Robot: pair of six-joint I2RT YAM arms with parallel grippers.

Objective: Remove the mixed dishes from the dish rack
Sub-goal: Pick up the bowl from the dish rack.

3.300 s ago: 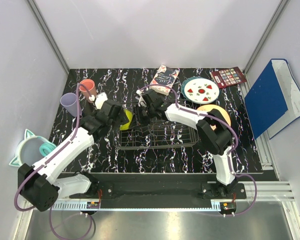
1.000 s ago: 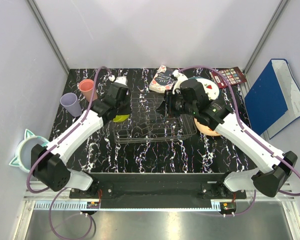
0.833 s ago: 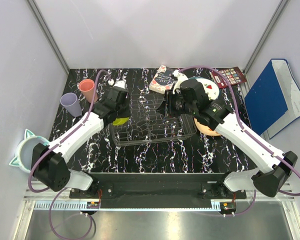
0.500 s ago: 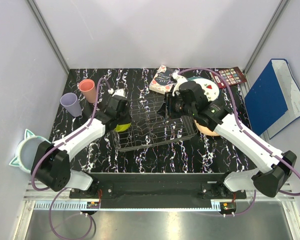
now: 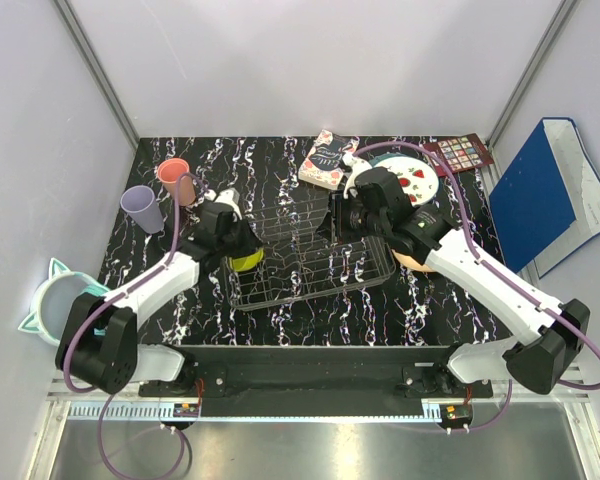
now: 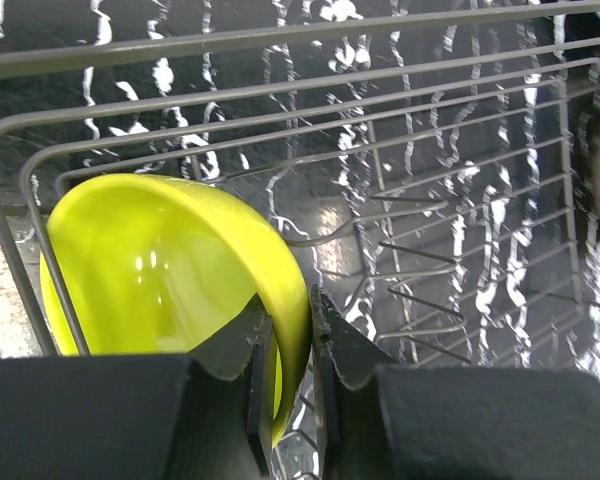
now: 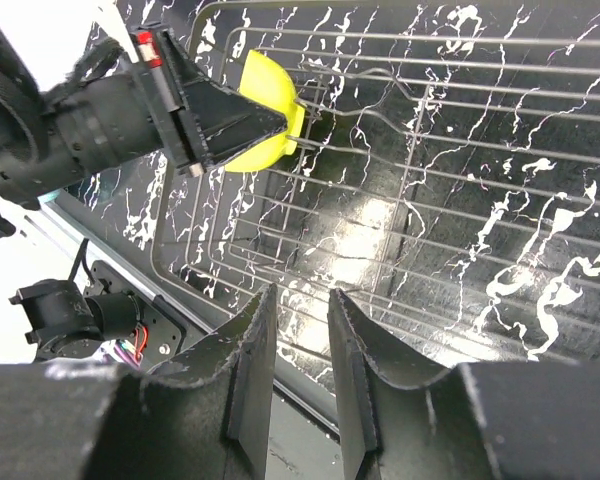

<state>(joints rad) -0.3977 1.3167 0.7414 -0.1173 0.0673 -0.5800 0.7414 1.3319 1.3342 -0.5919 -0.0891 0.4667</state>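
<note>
At the dish rack's (image 5: pixel 310 256) corner, a glossy yellow-green bowl (image 6: pixel 160 262)

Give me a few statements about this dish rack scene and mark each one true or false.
1. The left gripper has its jaws pinched on the rim of the yellow-green bowl. True.
2. The right gripper carries a plate. False: its jaws are apart and empty above the dish rack.
3. The lilac cup stands inside the rack. False: it stands on the table left of the rack, near a salmon-pink cup.
4. The white red-spotted plate lies outside the rack, beyond its far right corner. True.
</note>
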